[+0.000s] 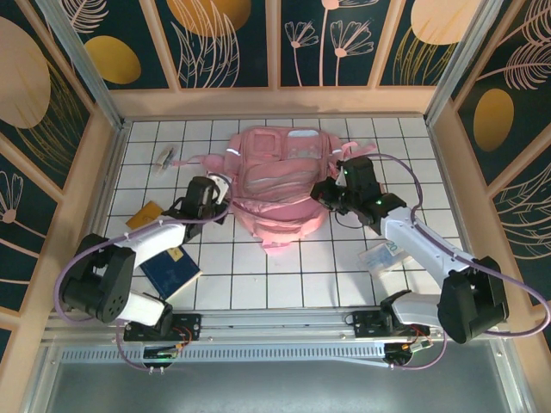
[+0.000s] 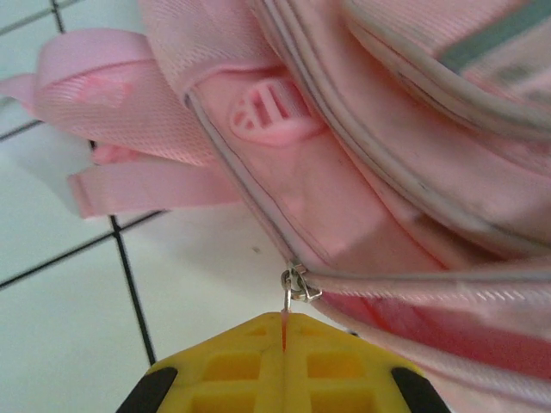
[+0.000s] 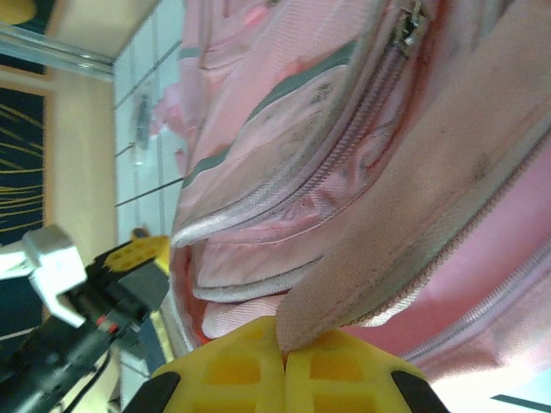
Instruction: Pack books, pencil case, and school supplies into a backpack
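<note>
**A:** Pink nylon, is it? How will the backpack (image 1: pixel 280 185) handle?

**B:** Light and limp, I'd judge, sagging wherever it isn't held. It lies flat in the upper middle of the top view. The firmest holds are the metal zipper pull (image 2: pixel 297 284) and the fabric edge along the zipper.

**A:** And the grippers?

**B:** The left gripper (image 2: pixel 284 329) is pinched shut on that pull's thin tab. The right gripper (image 3: pixel 282 342) is clamped on a pink flap (image 3: pixel 387 249).

**A:** Room to move?

**B:** There's bare tiled table (image 1: pixel 258 284) below the bag. The dark blue book (image 1: pixel 170 271) and orange pad (image 1: pixel 146 213) lie at lower left, close by the left arm. The side walls are well apart.
</note>
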